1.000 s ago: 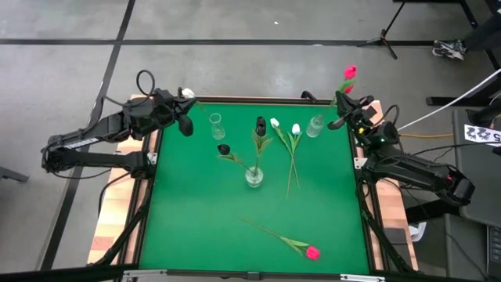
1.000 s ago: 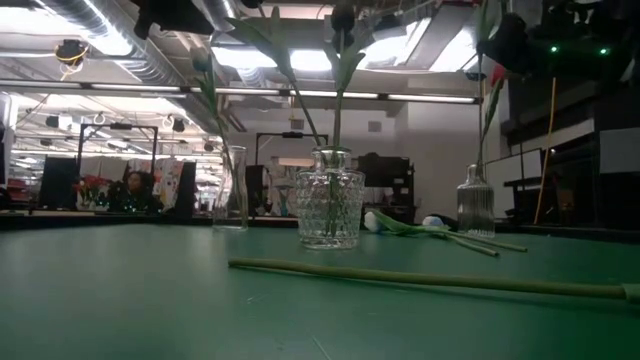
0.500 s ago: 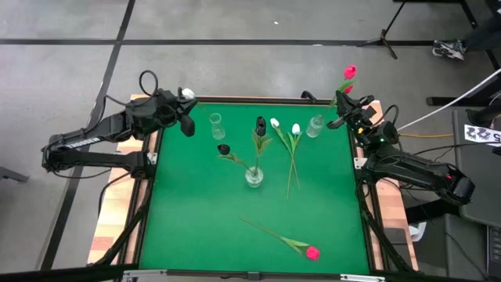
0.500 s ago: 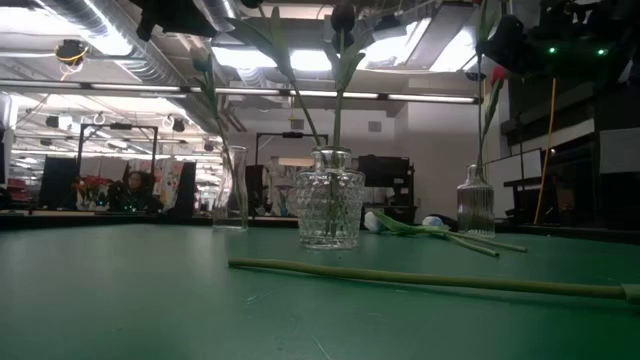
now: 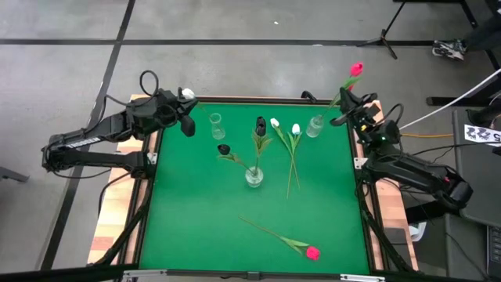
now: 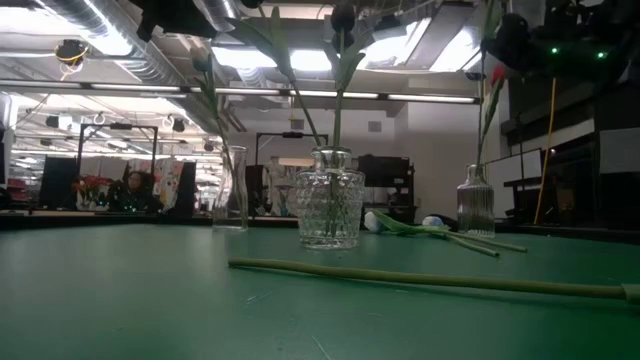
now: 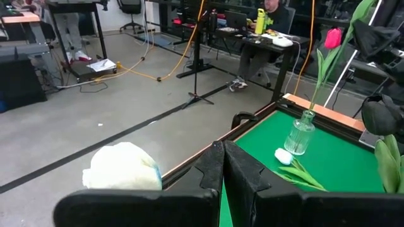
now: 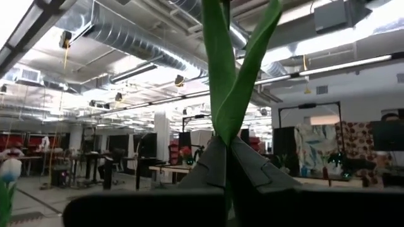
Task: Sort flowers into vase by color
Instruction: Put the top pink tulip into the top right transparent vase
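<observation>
Green felt covers the table (image 5: 196, 227), and the flowers are spread over it and above it. The right gripper (image 5: 342, 108) hangs over the far right corner with its jaws clamped on the green stem of a pink-red tulip (image 5: 357, 69), whose head rises past the table's far edge; in the right wrist view the stem and two leaves (image 8: 232, 75) stand straight up from between the closed fingers (image 8: 208, 167). The lower end of that stem goes into the small clear bottle vase (image 5: 315, 126) near the same corner, as the left wrist view shows.

The left gripper (image 5: 186, 119) sits at the far left corner, jaws clamped on a white tulip (image 5: 188, 93), its head lying just beside the fingers (image 7: 211, 170). A slim clear vase (image 5: 217, 125) stands near it; I cannot tell from the high view whether this stem reaches into the vase.

In the middle a round cut-glass vase (image 5: 254, 177) holds two black tulips (image 5: 260, 124), leaning apart. Two white tulips (image 5: 285, 125) lie flat on the felt between that vase and the bottle vase, stems crossed. Another pink-red tulip (image 5: 311, 252) lies alone near the front edge, well apart from the rest.

In the low view a person (image 6: 133, 190) sits far off in the room.
</observation>
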